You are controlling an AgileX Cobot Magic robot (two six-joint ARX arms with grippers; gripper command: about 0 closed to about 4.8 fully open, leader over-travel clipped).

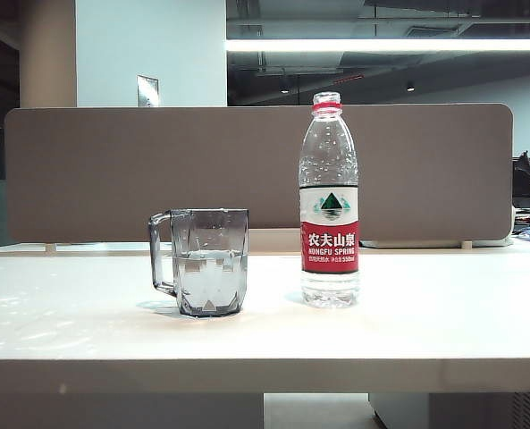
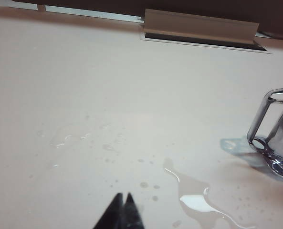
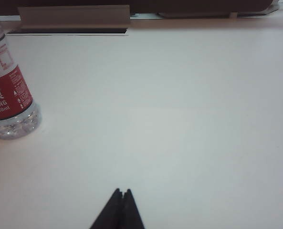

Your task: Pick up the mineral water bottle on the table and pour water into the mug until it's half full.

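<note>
The mineral water bottle [image 1: 329, 201] stands upright and uncapped on the table [image 1: 443, 313], right of the mug [image 1: 209, 261]; it also shows in the right wrist view [image 3: 7, 95]. The grey-tinted mug holds water [image 1: 211, 279] to about half its height, handle to the left. The left wrist view catches its handle side [image 2: 275, 133]. My left gripper [image 2: 123, 195] is shut and empty, well short of the mug. My right gripper [image 3: 121, 191] is shut and empty, away from the bottle. Neither arm shows in the exterior view.
Spilled water forms a puddle [image 2: 193, 200] and droplets [image 2: 84, 138] on the table near the mug. A brown partition [image 1: 256, 170] stands along the table's far edge, with a cable slot cover [image 2: 198, 26] at its foot.
</note>
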